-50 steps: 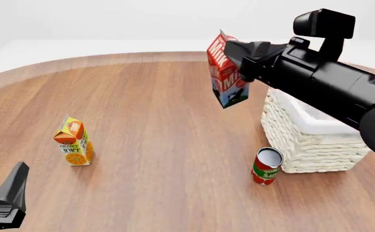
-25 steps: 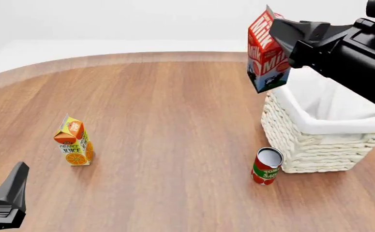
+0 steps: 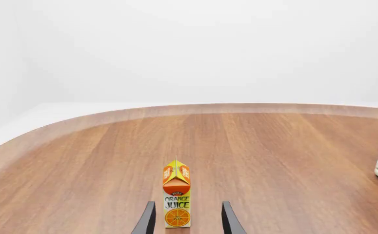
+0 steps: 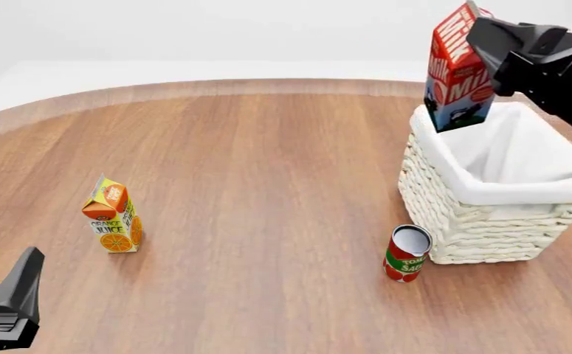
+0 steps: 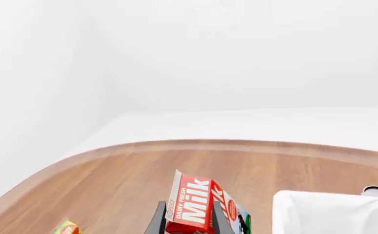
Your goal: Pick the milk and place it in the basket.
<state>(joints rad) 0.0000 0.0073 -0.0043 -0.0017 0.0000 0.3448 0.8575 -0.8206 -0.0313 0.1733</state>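
Front view overlooks the table (image 4: 217, 184); wrist views face forward, low.

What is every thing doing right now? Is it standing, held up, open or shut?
Red gable-top milk carton: held in the air, tilted, over the basket's far-left corner.
White woven wicker basket: upright on the table, nothing visible inside.
Orange-yellow juice carton: standing upright.
Red can: standing, leaning slightly.
Right gripper: jaws shut on the milk.
Left gripper: jaws open, holding nothing.

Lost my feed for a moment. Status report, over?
Right gripper shut on milk, held tilted above the basket near its far-left rim. Left gripper open, idle, facing the juice carton. Nothing blocks the drop.
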